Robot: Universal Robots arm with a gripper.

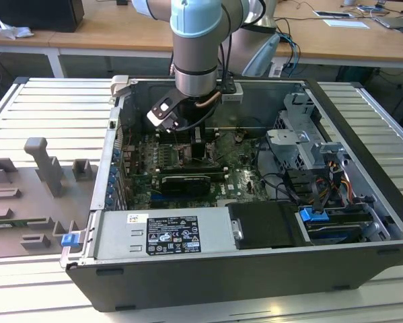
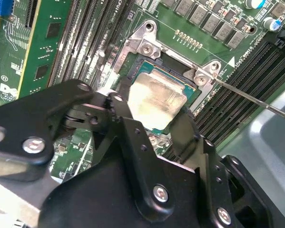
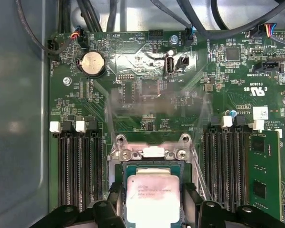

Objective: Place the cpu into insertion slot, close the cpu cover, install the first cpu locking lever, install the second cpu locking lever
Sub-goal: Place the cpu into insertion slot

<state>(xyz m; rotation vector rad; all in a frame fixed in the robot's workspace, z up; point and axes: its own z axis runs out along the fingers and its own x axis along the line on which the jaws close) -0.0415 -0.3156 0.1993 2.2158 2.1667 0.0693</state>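
Our black fingers (image 3: 116, 204) clamp the pale silver-grey square cpu (image 3: 154, 194) by opposite edges at the silver-rimmed dark insertion slot (image 3: 147, 167); long black memory slots (image 3: 78, 166) crowd both sides.

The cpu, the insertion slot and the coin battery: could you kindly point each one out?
the cpu (image 3: 154, 197), first wrist view, middle of its silver face.
the insertion slot (image 3: 132, 154), first wrist view, its metal rim.
the coin battery (image 3: 93, 63), first wrist view, its centre.
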